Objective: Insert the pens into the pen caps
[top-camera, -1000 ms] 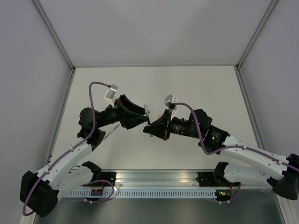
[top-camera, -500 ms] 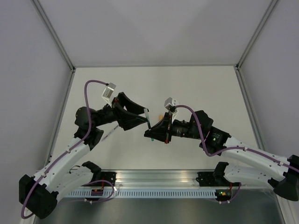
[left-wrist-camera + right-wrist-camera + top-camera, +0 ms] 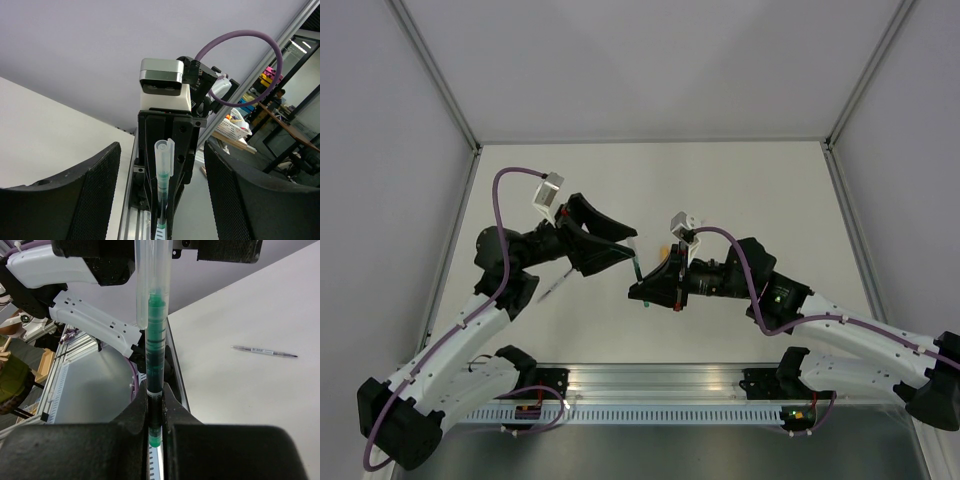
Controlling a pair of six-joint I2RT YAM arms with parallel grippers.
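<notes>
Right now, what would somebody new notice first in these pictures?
A dark green pen sticks out of the shut right gripper above mid-table, with a clear cap over its top. The open left gripper straddles that cap without touching it. One pale pen lies flat on the table.

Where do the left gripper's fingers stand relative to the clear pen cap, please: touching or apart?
Apart. The left wrist view shows the clear pen cap between the fingers of the left gripper, with open gaps on both sides.
</notes>
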